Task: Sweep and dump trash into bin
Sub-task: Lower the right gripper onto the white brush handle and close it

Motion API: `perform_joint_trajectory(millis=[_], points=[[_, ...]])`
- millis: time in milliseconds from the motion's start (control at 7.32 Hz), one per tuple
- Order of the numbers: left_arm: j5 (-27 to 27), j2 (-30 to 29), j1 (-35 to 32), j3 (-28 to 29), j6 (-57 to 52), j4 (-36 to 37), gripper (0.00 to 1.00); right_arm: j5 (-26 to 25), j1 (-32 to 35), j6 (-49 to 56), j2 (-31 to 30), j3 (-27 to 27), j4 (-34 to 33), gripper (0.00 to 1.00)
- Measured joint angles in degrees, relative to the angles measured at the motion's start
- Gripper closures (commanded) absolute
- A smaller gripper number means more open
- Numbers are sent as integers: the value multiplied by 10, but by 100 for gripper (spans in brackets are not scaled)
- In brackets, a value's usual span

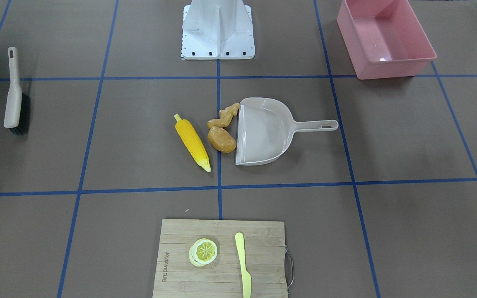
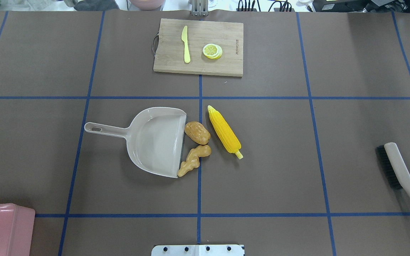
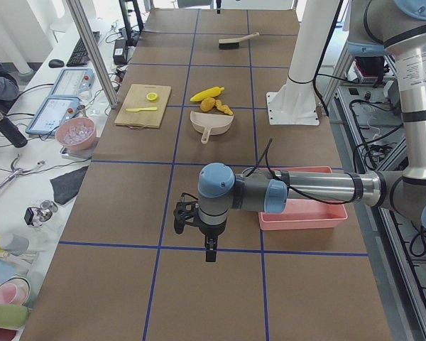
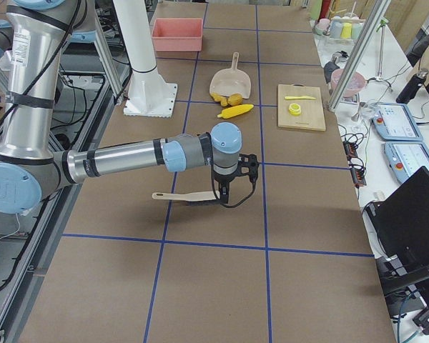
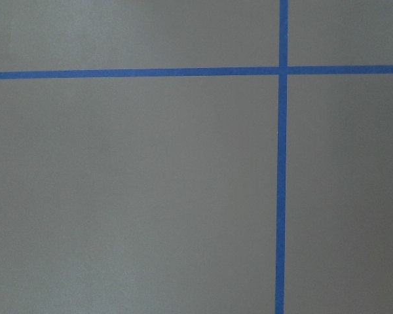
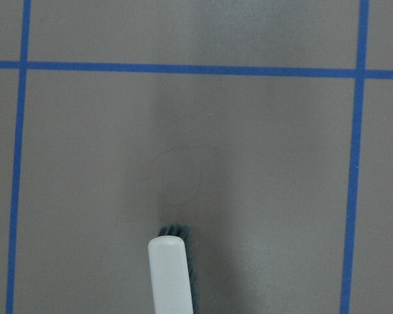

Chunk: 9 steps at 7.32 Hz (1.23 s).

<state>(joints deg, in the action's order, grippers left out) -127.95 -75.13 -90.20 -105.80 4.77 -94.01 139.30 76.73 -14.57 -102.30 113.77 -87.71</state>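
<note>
**Overhead exterior: nothing in the dustpan yet**

Corn, potato and ginger lie just beside its open edge. Bin sits well apart, by your robot's left arm. Left gripper, right gripper: you can't tell how wide either stands. Watch it: the brush pushing against an unheld dustpan could shove it back, and the round corn may roll clear.

Robotics lab — pedestal-mounted arm, taped-grid table.
</note>
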Motion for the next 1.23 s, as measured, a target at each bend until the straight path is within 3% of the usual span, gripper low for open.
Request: perform_joint_trajectory(millis=[546,1229], points=[[-4,7,-1,-22,1,0,2,-35,-110,-20,-87,77,14,0],[-5,7,0,-27,1,2,2,-41,-180,-23,-121,52,55,0]])
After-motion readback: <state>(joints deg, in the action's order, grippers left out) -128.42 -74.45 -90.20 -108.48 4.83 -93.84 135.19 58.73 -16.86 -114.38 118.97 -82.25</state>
